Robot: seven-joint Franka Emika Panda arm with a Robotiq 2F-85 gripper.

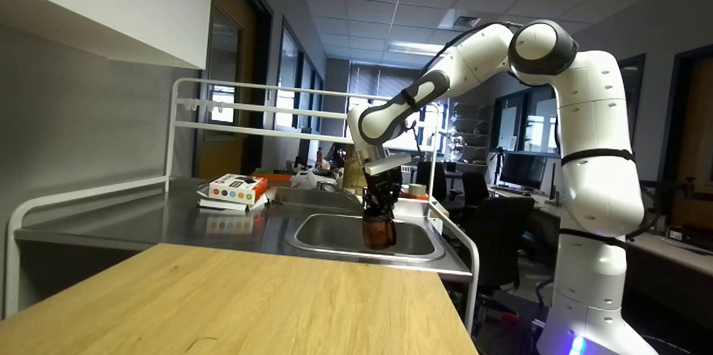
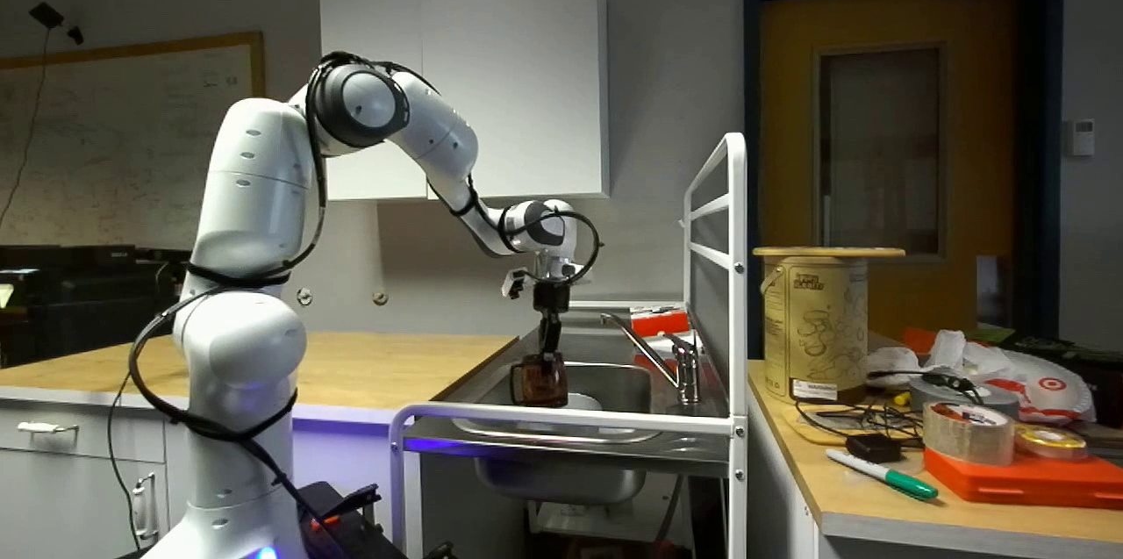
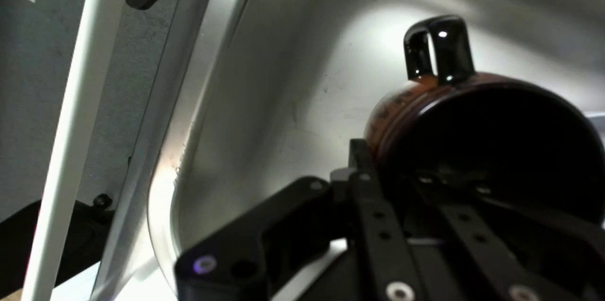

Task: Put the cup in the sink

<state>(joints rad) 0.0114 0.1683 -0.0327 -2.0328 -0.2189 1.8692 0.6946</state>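
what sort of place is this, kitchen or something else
Probably a lab or office with a kitchen-style setup: the stainless steel sink suggests a kitchen, while the whiteboard and black office chair point to a workspace.

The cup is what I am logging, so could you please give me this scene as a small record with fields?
object: cup, reddish-brown
handle: black, glossy
hand: closed on the cup's wall
pose: close to upright, mouth up
place: at the sink, within its outline in the wrist view; whether it touches the bottom cannot be told
beside the sink: tap
on the counter: red-and-white box
status: cup not yet released
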